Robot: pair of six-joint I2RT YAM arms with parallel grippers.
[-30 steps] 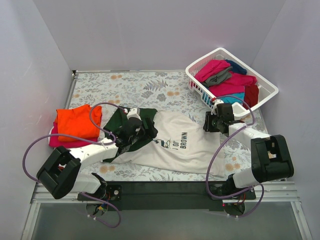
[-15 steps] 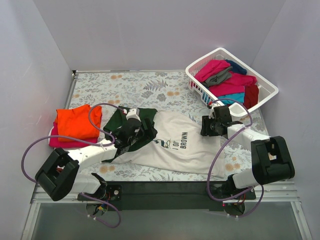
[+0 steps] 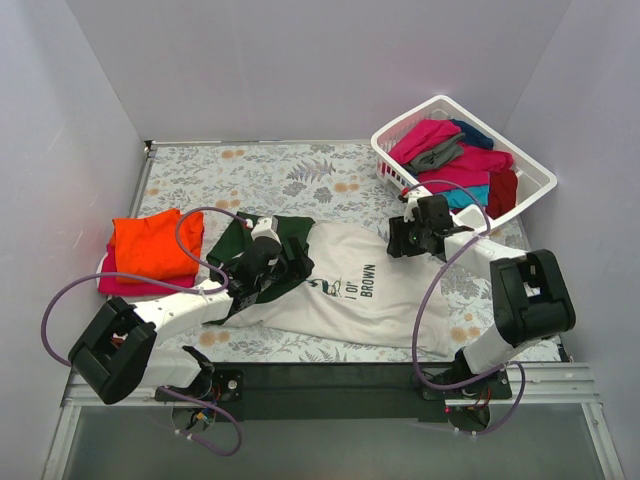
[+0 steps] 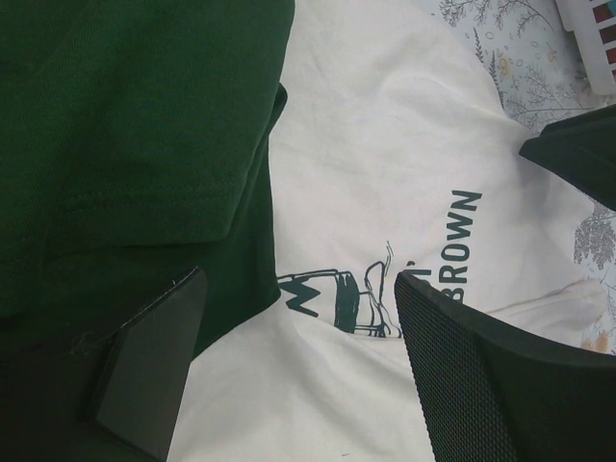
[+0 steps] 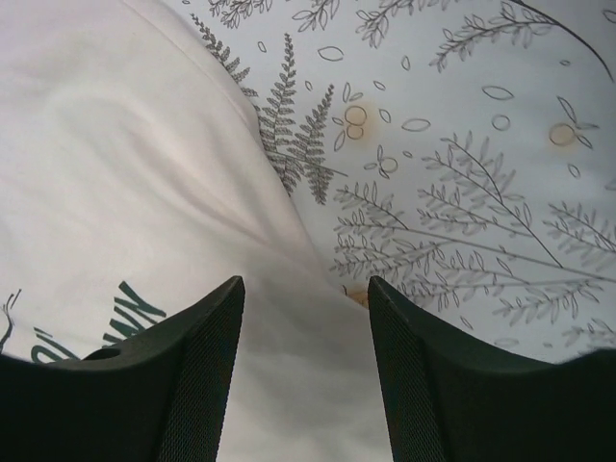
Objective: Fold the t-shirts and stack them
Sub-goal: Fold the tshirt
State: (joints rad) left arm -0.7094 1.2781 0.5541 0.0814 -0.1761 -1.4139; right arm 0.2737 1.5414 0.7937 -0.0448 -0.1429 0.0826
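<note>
The cream-white t-shirt [image 3: 365, 290] with dark green sleeves [image 3: 245, 240] lies spread on the table's middle, print up. My left gripper [image 3: 292, 266] is open and hovers low over the shirt where the green sleeve meets the white body; in the left wrist view [image 4: 298, 371] the print [image 4: 361, 298] lies between its fingers. My right gripper [image 3: 397, 240] is open over the shirt's far right edge; in the right wrist view [image 5: 306, 371] white cloth [image 5: 125, 173] lies between its fingers, holding nothing. A folded orange shirt [image 3: 152, 243] lies on a magenta one [image 3: 125, 285] at the left.
A white slatted basket [image 3: 535, 178] at the back right holds several more shirts: magenta [image 3: 425, 138], grey, teal, dark red and navy. The grey floral table cover [image 3: 290, 175] shows behind the shirt and in the right wrist view [image 5: 462, 144]. Walls close in on both sides.
My right gripper has moved left and away from the bases, onto the shirt's far right edge. The left gripper has barely moved. The shirt lies as before.
</note>
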